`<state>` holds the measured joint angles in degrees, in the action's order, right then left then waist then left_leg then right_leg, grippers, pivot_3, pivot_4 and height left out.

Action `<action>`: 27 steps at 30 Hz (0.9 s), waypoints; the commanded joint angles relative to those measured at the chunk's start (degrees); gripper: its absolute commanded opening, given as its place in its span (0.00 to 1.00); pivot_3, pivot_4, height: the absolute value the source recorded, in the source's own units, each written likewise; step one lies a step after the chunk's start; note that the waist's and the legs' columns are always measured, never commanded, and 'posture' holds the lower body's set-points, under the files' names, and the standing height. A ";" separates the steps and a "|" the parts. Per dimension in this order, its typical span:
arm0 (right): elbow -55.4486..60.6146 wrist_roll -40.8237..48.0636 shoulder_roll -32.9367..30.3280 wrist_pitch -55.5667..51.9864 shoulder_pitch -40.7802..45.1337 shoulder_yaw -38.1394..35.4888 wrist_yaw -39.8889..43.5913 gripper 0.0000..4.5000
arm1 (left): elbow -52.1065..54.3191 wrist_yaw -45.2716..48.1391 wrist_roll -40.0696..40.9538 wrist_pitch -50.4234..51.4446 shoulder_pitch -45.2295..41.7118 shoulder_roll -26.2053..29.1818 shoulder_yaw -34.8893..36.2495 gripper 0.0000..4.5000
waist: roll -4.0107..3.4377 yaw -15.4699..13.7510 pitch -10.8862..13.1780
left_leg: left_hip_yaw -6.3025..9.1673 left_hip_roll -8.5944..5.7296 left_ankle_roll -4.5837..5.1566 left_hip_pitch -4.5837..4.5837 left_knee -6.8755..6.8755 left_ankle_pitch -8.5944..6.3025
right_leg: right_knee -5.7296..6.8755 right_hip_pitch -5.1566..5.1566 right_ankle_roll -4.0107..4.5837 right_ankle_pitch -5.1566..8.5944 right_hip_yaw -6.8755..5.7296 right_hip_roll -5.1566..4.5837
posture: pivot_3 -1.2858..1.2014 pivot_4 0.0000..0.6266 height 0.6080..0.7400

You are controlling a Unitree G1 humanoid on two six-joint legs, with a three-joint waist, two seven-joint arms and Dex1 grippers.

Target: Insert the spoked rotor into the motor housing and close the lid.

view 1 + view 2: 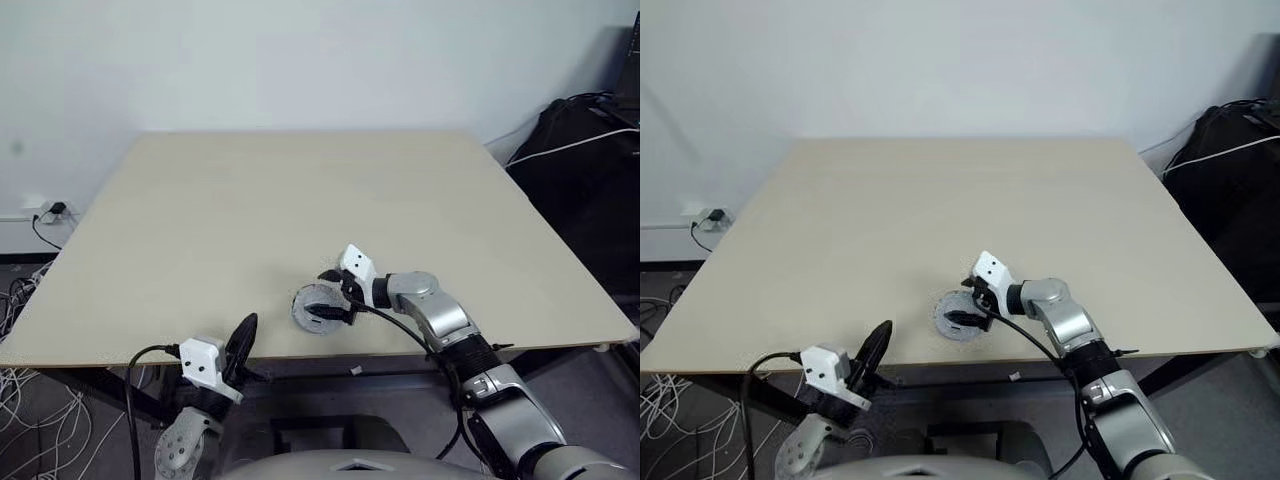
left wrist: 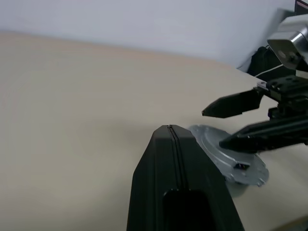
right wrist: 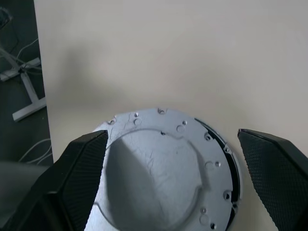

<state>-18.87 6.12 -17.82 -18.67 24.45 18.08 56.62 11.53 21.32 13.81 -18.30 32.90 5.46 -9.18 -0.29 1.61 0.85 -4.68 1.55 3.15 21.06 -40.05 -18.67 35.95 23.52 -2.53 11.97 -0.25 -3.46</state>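
The motor housing (image 1: 318,308) is a round flat part near the front edge of the beige table (image 1: 300,200). A silver lid (image 3: 168,168) with small holes lies on top of it, and a black rim (image 3: 232,161) shows under the lid's edge. The spoked rotor is hidden. My right gripper (image 3: 172,134) hangs open just over the lid, one finger (image 3: 82,168) on each side of it, holding nothing. In the left wrist view the right gripper (image 2: 214,127) reaches across the housing (image 2: 231,161). My left gripper (image 1: 247,330) is shut and empty, at the table's front edge to the left of the housing.
The housing sits close to the table's front edge (image 1: 300,355). A black bag (image 1: 580,150) with a white cable stands off the table's right side. Loose cables (image 1: 20,300) and a wall socket (image 1: 50,212) are on the left.
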 commanded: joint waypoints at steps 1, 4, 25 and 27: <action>2.94 0.06 -1.15 2.85 0.01 0.44 2.29 0.99 | 0.01 0.29 -0.93 -3.30 0.11 -0.78 -1.00 0.00 | 0.00 -0.07 0.01 | 0.00 0.01 0.00 0.00 0.00 0.00 | 0.00 0.01 0.00 0.00 0.00 -0.01 | 0.52 0.00 1.00; 3.32 -1.01 -2.31 4.38 -0.55 1.87 3.73 0.99 | -1.76 0.83 -0.26 -4.14 -0.59 -0.55 -0.22 0.00 | -0.01 -0.04 0.00 | 0.01 0.03 0.00 -0.03 0.00 0.00 | 0.01 0.02 0.00 0.00 0.00 -0.01 | 0.52 0.00 1.00; -1.27 -3.85 -1.54 9.24 -0.11 3.11 2.32 0.99 | -1.19 0.46 0.17 -4.04 -0.90 -0.48 0.81 0.00 | 0.00 -0.03 0.01 | -0.01 0.05 0.01 -0.09 0.00 -0.01 | 0.02 -0.01 0.00 0.00 0.00 -0.02 | 0.52 0.00 1.00; -2.02 -3.89 -1.67 8.98 0.11 2.90 2.21 0.99 | -1.11 0.41 0.22 -4.13 -0.74 -0.42 0.89 0.00 | 0.00 -0.04 0.01 | -0.01 0.06 0.01 -0.10 0.00 -0.01 | 0.01 0.00 0.00 0.00 0.00 -0.02 | 0.52 0.00 1.00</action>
<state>-20.40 2.14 -19.54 -10.06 23.26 22.03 58.85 7.35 21.79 14.03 -21.77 32.23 5.07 -8.39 -0.30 1.58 0.86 -4.69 1.65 3.17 20.92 -40.05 -18.68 35.97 23.56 -2.53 11.97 -0.25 -3.49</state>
